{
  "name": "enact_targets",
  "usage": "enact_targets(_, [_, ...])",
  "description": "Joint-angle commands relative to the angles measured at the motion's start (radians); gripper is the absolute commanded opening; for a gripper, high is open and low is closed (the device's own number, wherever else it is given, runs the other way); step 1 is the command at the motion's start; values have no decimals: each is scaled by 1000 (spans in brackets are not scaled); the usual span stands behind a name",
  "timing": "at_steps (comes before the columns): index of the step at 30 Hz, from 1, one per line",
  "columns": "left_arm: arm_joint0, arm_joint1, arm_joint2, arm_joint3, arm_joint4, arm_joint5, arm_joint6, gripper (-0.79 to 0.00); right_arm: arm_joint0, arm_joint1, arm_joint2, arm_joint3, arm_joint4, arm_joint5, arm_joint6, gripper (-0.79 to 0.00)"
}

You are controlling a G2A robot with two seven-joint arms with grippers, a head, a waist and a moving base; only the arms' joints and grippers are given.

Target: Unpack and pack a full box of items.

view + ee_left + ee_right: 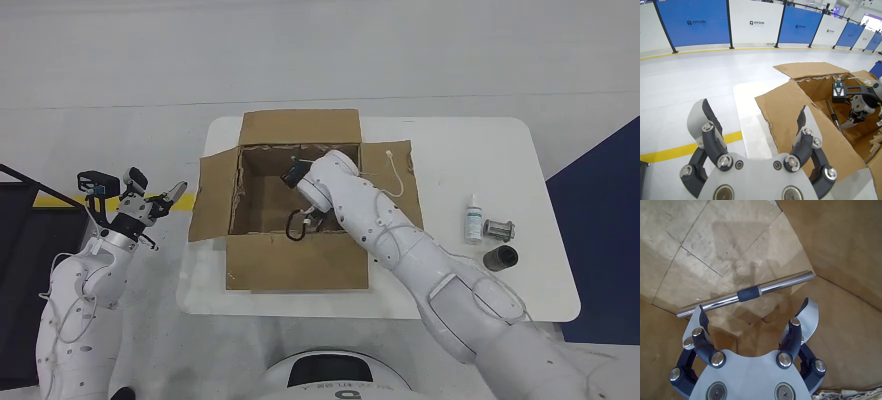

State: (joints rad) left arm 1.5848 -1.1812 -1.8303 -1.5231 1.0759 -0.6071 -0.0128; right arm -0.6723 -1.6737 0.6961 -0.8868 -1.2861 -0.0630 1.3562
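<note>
On the white table (470,150), mid-frame, the open cardboard box (295,262) holds a metal rod (772,286) on its floor. The right gripper (753,306), released, hangs inside the box just beside the rod. The left gripper (157,186), also released, hovers at frame left.

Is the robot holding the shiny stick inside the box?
No, the shiny stick lies on the box floor, outside the open right end effector.

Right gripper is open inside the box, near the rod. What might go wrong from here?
1. The rod is thin and shiny and lies on the box floor; the open right gripper may slip off it or dig into cardboard.
2. One finger sits near the rod's end, so an off-centre grip could let it tilt and catch a wall on the way up.
</note>
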Motion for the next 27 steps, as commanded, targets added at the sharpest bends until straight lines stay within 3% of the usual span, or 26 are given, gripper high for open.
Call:
enact_targets(1, [0, 0, 0, 0, 0, 0, 0, 0, 10, -8, 3, 17, 32, -13, -9, -123])
enact_targets(11, [0, 0, 0, 0, 0, 0, 0, 0, 54, -28, 38, 113, 143, -12, -30, -299])
enact_targets(14, [0, 0, 0, 0, 0, 0, 0, 0, 56, -28, 46, 111, 149, -18, -43, -265])
enact_targets(19, [0, 0, 0, 0, 0, 0, 0, 0, 43, -22, 70, 95, 148, 53, -42, -314])
enact_targets(22, [0, 0, 0, 0, 0, 0, 0, 0, 41, -22, 88, 103, 164, 107, -44, -403])
enact_targets(26, [0, 0, 0, 0, 0, 0, 0, 0, 39, -27, 94, 119, 152, 211, -58, -360])
enact_targets(27, [0, 0, 0, 0, 0, 0, 0, 0, 36, -27, 97, 119, 155, 227, -65, -311])
